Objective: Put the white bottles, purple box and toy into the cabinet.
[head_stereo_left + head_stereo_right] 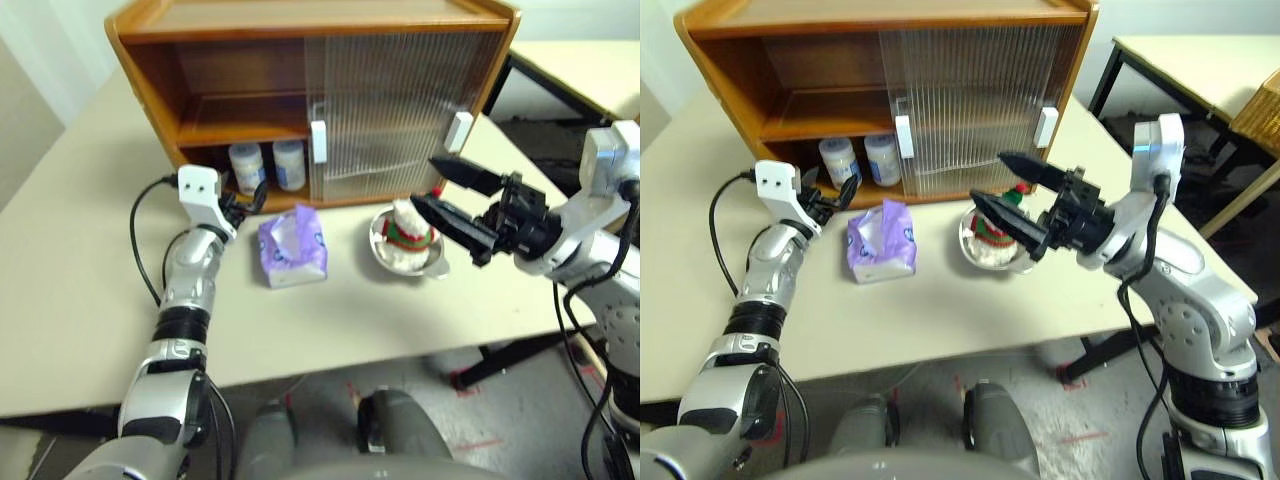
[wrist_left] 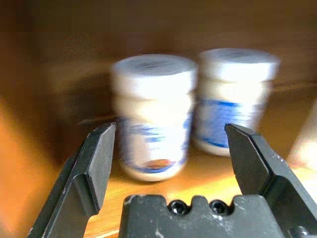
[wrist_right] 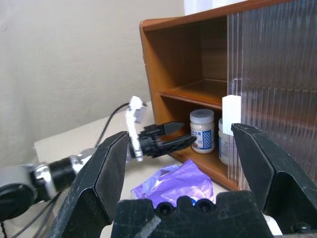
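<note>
The cabinet (image 1: 300,20) stands at the back of the table with its left half uncovered. Two white bottles (image 1: 246,165) (image 1: 289,163) stand side by side on its lower shelf. My left gripper (image 1: 245,200) is open, level, just in front of the shelf and pointing at them; the left wrist view shows both bottles (image 2: 153,114) (image 2: 233,99) beyond its spread fingers, none held. The purple box (image 1: 292,247) lies on the table before the cabinet. The toy (image 1: 408,228) sits in a steel bowl (image 1: 395,258). My right gripper (image 1: 422,180) hovers open and empty just right of the toy.
Ribbed sliding doors (image 1: 400,100) with white handles (image 1: 318,141) cover the cabinet's right half. A second table (image 1: 590,70) stands at the back right. The table's front edge (image 1: 300,365) runs well in front of the purple box and the bowl.
</note>
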